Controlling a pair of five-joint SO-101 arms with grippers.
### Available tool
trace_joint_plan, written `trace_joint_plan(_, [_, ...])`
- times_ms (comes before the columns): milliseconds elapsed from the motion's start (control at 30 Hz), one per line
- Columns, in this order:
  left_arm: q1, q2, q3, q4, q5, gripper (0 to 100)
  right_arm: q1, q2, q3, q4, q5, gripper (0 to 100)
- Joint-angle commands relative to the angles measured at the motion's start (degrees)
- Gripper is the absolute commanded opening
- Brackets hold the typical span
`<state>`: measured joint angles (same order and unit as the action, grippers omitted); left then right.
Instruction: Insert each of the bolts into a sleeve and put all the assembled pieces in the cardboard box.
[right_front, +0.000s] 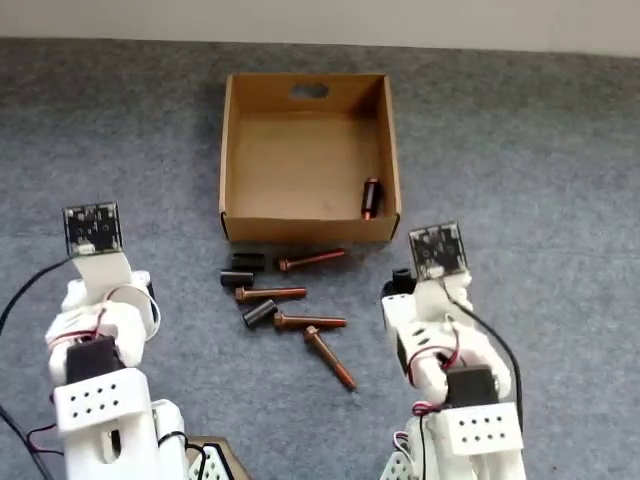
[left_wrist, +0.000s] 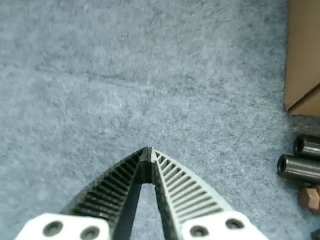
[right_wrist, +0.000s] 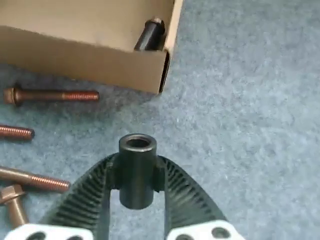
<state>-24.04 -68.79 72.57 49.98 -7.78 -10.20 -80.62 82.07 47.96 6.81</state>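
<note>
Right fingers (right_wrist: 92, 192) up close, clamped on one black sleeve (right_wrist: 137, 175), held upright near the box's front right corner. Left fingers (left_wrist: 175, 182) pressed together, gripping nothing, over the desk (right_front: 540, 150) toward its left edge. The count: four bolts (right_front: 312, 260) loose mid-desk, just in front of the box (right_front: 232, 150), with three more sleeves (right_front: 259, 313) among them. One assembled piece (right_front: 370, 198) lies inside the box, front right corner.

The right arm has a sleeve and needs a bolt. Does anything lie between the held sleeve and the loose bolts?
Nothing visible does. The right gripper holds the sleeve, and the bolts lie beside it on open carpet, with the cardboard box beyond them.
</note>
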Motion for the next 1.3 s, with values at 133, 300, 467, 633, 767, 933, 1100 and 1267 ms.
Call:
trace_joint_plan(133, [5.23, 0.31, -15.96, 13.45, -5.45, 10, -0.31, -6.29, 5.32, -1.54, -1.58, 0.5])
trace_joint_plan(300, [12.97, 7.69, -20.88, 21.80, -6.86, 11, -0.31, -8.75, 6.46, -1.27, -1.58, 0.5])
trace_joint_plan(467, [21.23, 24.84, -27.65, 26.55, -6.86, 11, -0.31, -9.19, 6.46, -1.19, -1.58, 0.5])
trace_joint_plan(633, [28.88, 30.73, -30.02, 27.60, -6.86, 12, -0.31, -9.19, 6.46, -1.19, -1.58, 0.5])
trace_joint_plan(767, [31.60, 31.96, -30.20, 27.16, -1.05, 12, -0.31, -9.19, 6.46, -1.19, -1.49, 0.5])
trace_joint_plan(933, [31.60, 32.04, -25.89, 19.52, 16.62, 12, -0.31, -9.19, 6.46, -1.19, -1.49, 0.5])
trace_joint_plan(1100, [31.87, 32.22, -20.26, 13.54, 18.20, 12, -0.31, -9.19, 6.55, -1.19, -1.49, 0.5])
trace_joint_plan(1267, [31.69, 32.22, -20.35, 13.71, 18.20, 17, -0.31, -9.19, 6.55, -1.19, -1.49, 0.5])
